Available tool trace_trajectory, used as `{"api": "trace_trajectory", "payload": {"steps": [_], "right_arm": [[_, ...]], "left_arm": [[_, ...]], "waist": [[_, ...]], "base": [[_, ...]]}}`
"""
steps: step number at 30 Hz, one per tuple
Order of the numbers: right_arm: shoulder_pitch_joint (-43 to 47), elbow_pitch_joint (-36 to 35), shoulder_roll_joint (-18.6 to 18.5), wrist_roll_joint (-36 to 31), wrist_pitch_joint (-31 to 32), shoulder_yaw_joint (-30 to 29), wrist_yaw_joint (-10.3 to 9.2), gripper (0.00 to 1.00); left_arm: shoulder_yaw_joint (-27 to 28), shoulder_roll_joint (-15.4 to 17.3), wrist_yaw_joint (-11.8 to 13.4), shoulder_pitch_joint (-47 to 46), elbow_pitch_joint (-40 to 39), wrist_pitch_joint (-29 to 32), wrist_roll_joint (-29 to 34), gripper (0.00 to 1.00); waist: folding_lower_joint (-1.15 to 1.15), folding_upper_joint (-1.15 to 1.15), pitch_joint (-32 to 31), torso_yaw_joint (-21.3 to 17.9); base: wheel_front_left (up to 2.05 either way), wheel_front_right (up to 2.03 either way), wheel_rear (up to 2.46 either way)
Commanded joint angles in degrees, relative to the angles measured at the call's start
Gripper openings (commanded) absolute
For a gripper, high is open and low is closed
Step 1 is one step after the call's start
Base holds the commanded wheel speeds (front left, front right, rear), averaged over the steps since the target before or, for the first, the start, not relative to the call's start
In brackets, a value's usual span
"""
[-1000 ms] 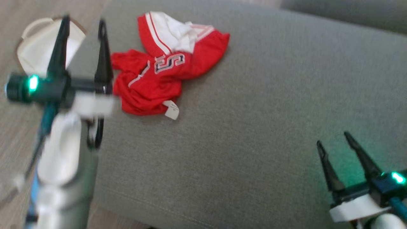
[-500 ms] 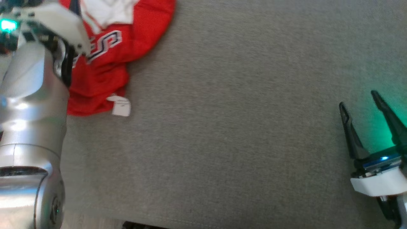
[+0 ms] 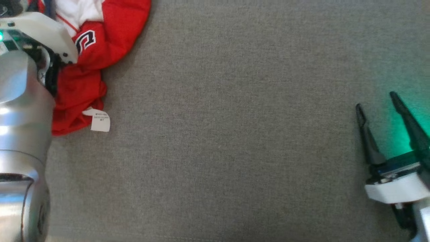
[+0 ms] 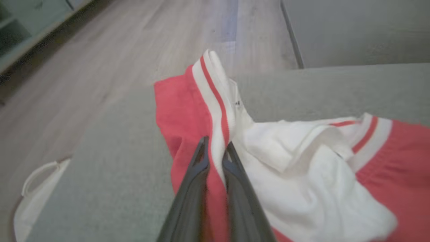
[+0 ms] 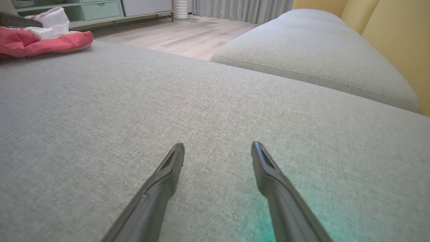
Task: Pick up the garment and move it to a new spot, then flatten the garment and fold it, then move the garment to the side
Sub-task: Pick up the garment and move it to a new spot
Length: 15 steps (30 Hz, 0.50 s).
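Note:
The garment is a crumpled red jersey with white panels and striped trim, lying at the far left of the grey cushion. Its white label sticks out at the near edge. My left arm covers part of it in the head view. In the left wrist view my left gripper is shut on the garment's white-and-red striped edge, with cloth pinched between the fingertips. My right gripper hovers open and holds nothing over bare cushion at the right; its wrist view has the garment far to the upper left.
A white basket sits on the wooden floor beside the cushion's left edge. A second grey cushion and a yellow backrest lie beyond my right gripper. A pale green cabinet stands across the room.
The head camera has shifted, so the garment now sits at the picture's top left. My left gripper reached over the garment and went from open to shut on its striped edge. The right gripper stays open.

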Motion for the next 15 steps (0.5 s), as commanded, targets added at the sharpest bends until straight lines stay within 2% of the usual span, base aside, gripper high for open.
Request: {"api": "trace_trajectory", "payload": {"steps": [1, 4, 8, 15], "right_arm": [[-0.1, -0.4, 0.4, 0.1, -1.0, 1.8, -0.04, 1.0], [-0.5, 1.4, 2.0, 0.3, -1.4, 3.1, -0.04, 1.0], [-0.2, 3.9, 4.8, 0.5, -1.7, 4.4, -0.04, 1.0], [3.0, 5.2, 9.7, 0.9, -1.8, 5.3, -0.04, 1.0]], "left_arm": [[-1.8, 4.6, 0.0, -1.2, -3.3, -3.7, 1.3, 0.0], [-6.3, 5.9, 0.0, -1.8, -5.8, -8.9, 2.3, 0.0], [-13.2, 6.9, -0.1, -2.5, -10.7, -12.0, 1.6, 0.0], [-25.8, 10.0, -0.1, -4.0, -22.4, -11.8, -8.0, 0.0]], "waist": [[0.0, 0.0, -2.6, -0.8], [0.0, 0.0, -6.5, -1.8], [0.0, 0.0, -12.9, -3.9], [0.0, 0.0, -23.6, -8.9]], "base": [[0.0, 0.0, 0.0], [0.0, 0.0, 0.0], [0.0, 0.0, 0.0], [0.0, 0.0, 0.0]]}}
